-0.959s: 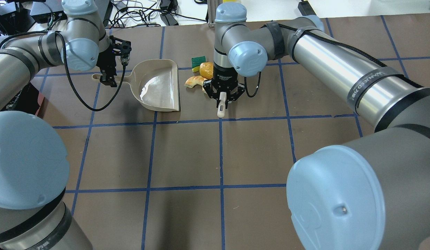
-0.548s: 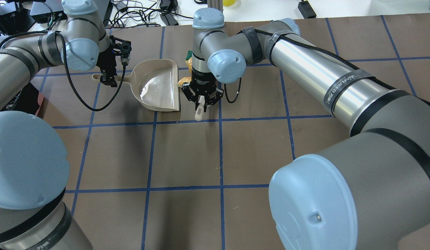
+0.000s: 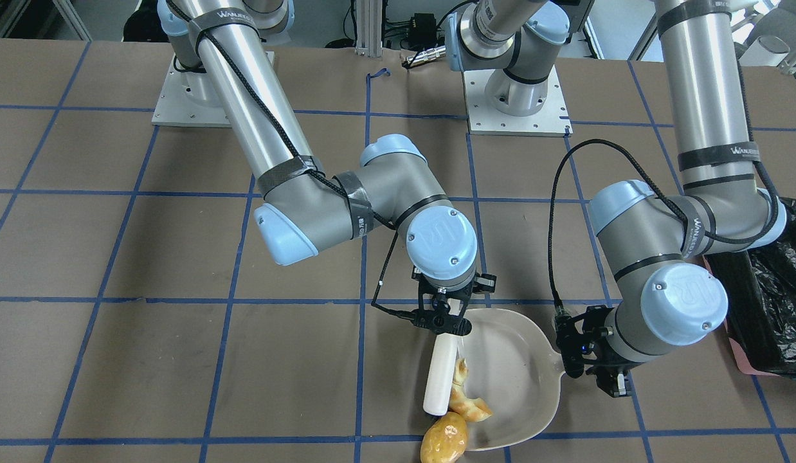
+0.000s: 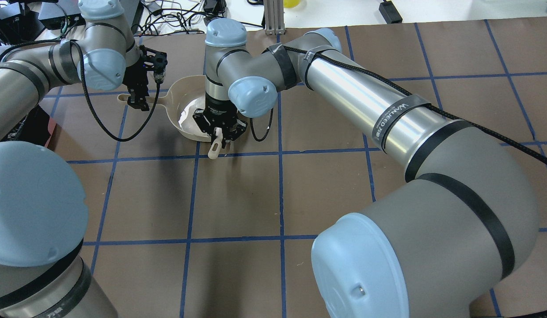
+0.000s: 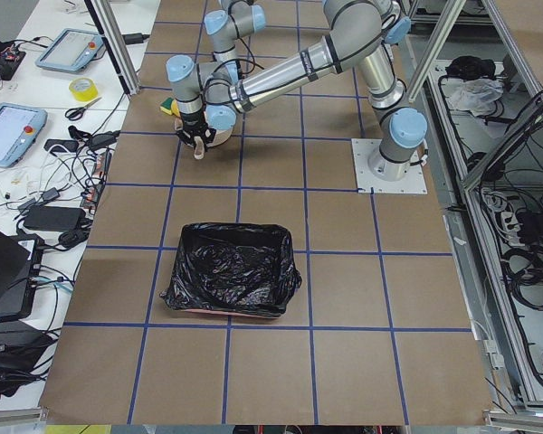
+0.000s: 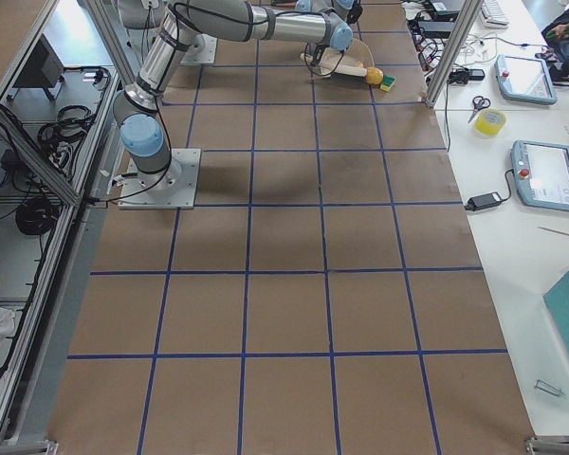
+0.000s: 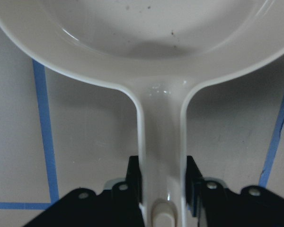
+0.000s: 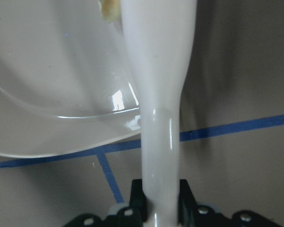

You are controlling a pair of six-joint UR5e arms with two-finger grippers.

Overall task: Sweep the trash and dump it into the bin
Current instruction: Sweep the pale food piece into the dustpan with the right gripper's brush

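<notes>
My right gripper (image 3: pixel 444 316) (image 4: pixel 220 132) is shut on a white sweeping tool (image 3: pixel 436 379) (image 8: pixel 156 142) that lies across the open edge of the beige dustpan (image 3: pixel 520 334) (image 4: pixel 185 95). The croissant-like piece (image 3: pixel 467 400) lies inside the pan against the tool. The yellow-orange lump (image 3: pixel 444 438) sits at the pan's open edge. The green sponge (image 6: pixel 387 83) lies beside the lump, outside the pan. My left gripper (image 4: pixel 138 99) (image 7: pixel 163 189) is shut on the dustpan's handle (image 7: pixel 161 142). The pink bin with its black bag (image 5: pixel 231 271) stands far off on my left side.
The bin's bag (image 3: pixel 771 302) shows at the right edge of the front view, just past my left arm's elbow. Cables and boxes (image 4: pixel 176 17) lie beyond the table's far edge. Blue tape lines (image 4: pixel 280 194) grid the brown table.
My right gripper has swept the white tool leftward from the open table to the dustpan's mouth, pushing the trash along. The left gripper and the dustpan have stayed put.
</notes>
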